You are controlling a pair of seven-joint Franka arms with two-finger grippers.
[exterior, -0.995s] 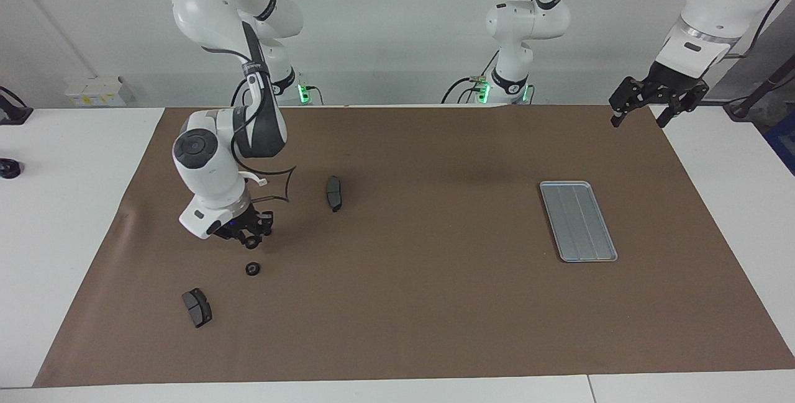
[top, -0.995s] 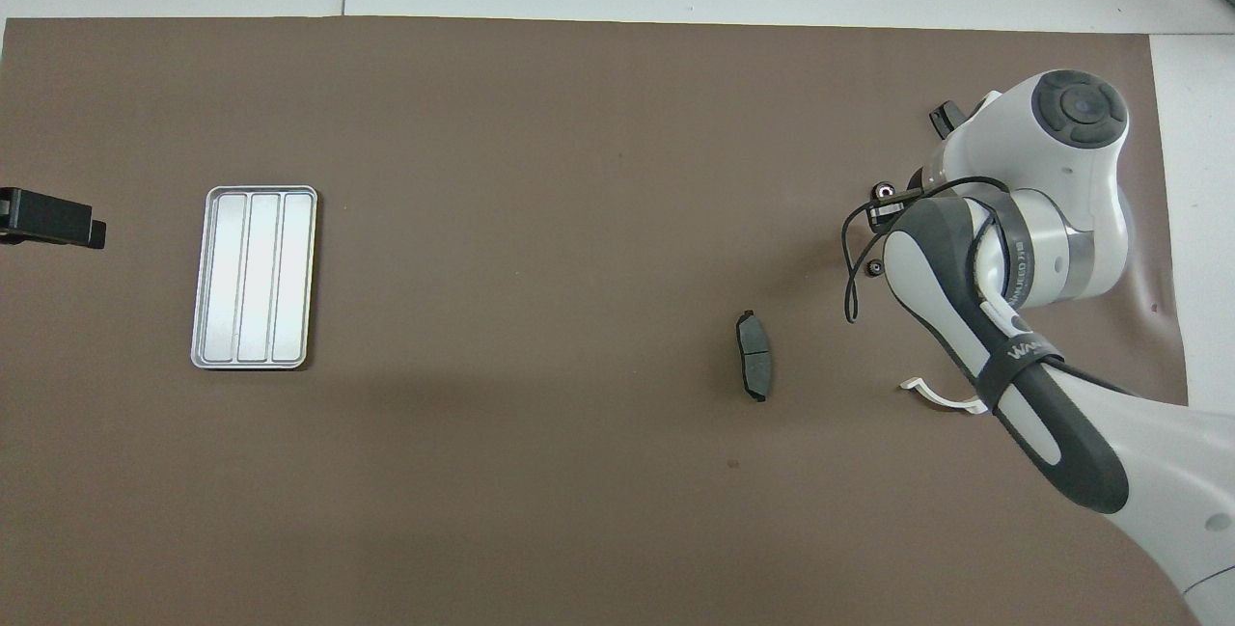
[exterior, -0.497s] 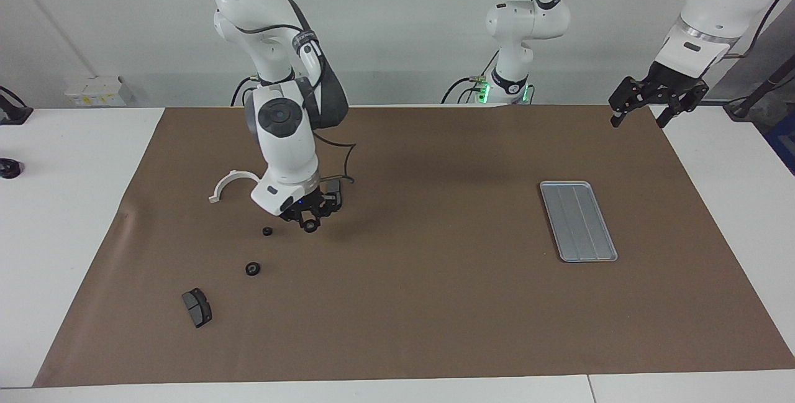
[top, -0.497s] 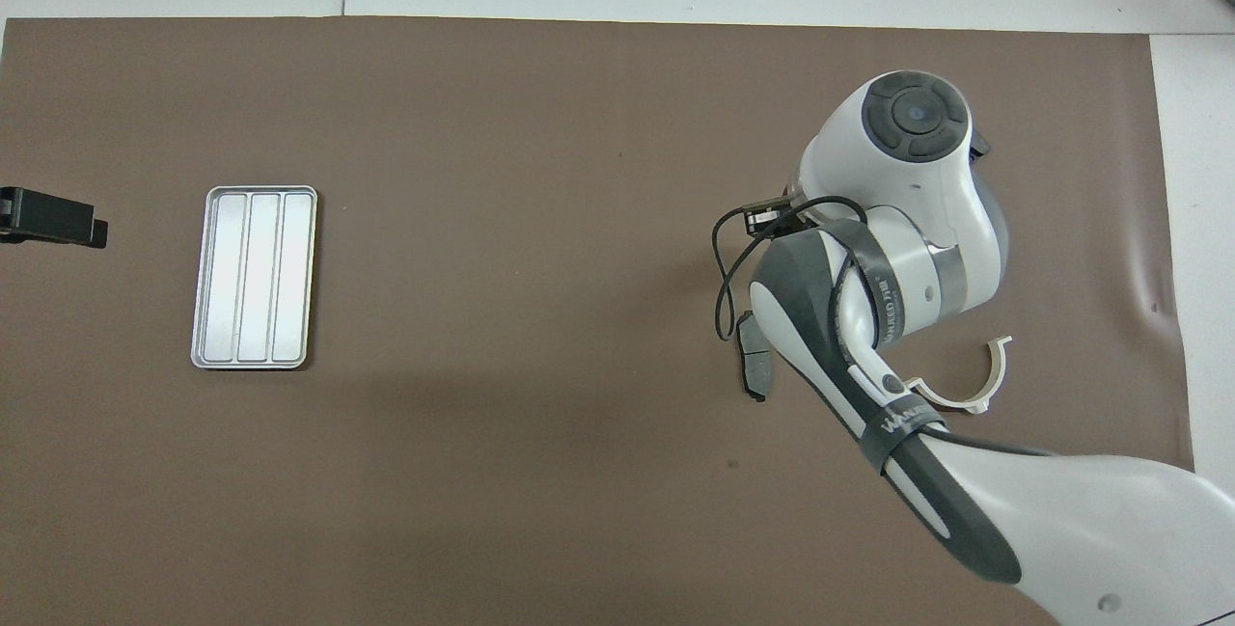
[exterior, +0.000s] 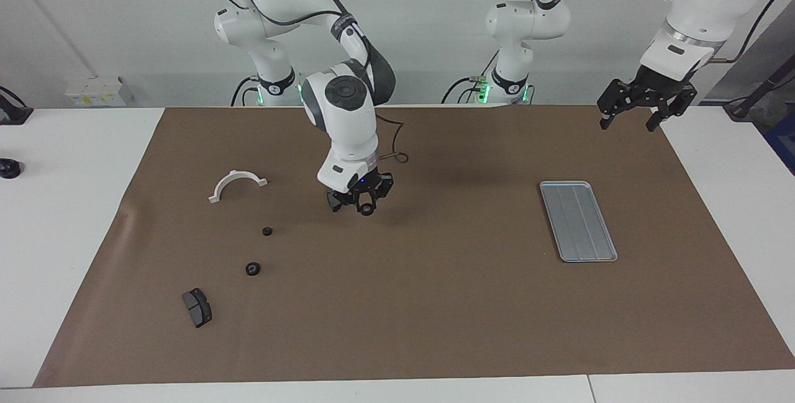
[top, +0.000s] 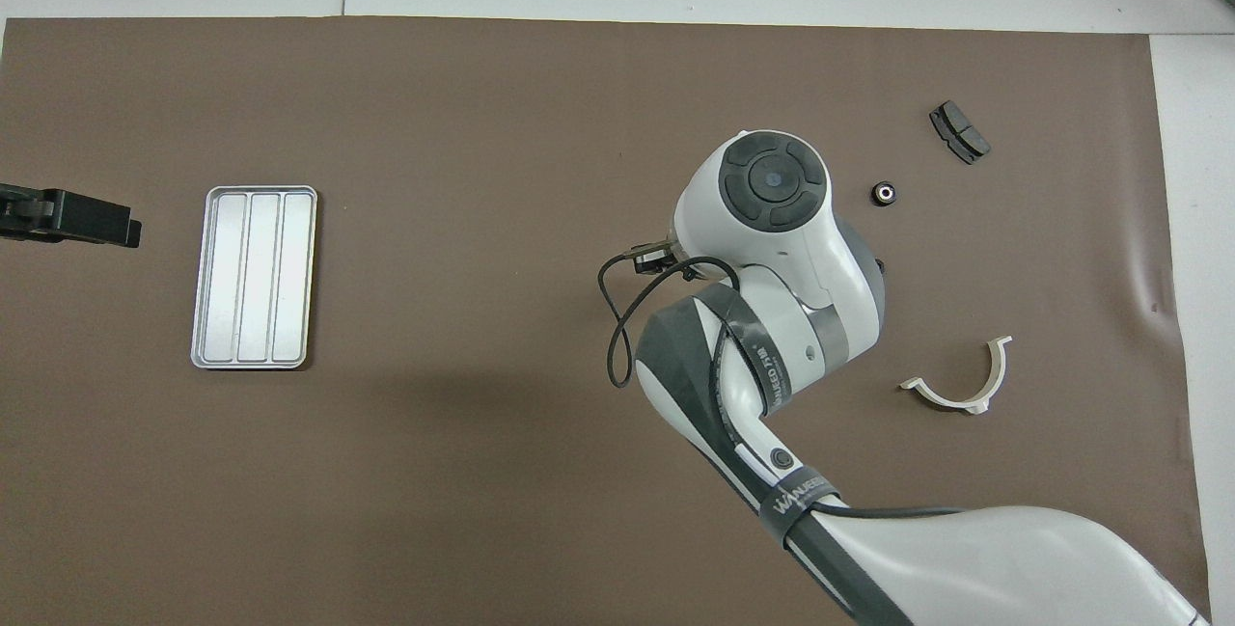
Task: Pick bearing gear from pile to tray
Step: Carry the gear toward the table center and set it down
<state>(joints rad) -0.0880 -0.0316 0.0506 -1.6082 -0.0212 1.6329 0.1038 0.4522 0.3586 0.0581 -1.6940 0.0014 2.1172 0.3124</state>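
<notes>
Right gripper (exterior: 365, 203): up over the mat's middle, fingers pinched on a small black gear (exterior: 367, 208) hanging at their tips.
Tray (exterior: 577, 220): sits toward the left arm's end, well apart from the carried gear; its long axis runs away from the robots, so I'd expect a sideways carry across the mat to reach it.
Pile: two more gears (exterior: 267, 231) (exterior: 252, 269), a half-ring (exterior: 236, 183), a brake pad (exterior: 197, 307) lie toward the right arm's end.
Left gripper (exterior: 631, 110): waits, fingers spread and empty, above the mat's corner near its base.

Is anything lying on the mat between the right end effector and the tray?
No. In the facing view the mat between the right end effector, holding a small black gear, and the tray is bare.
</notes>
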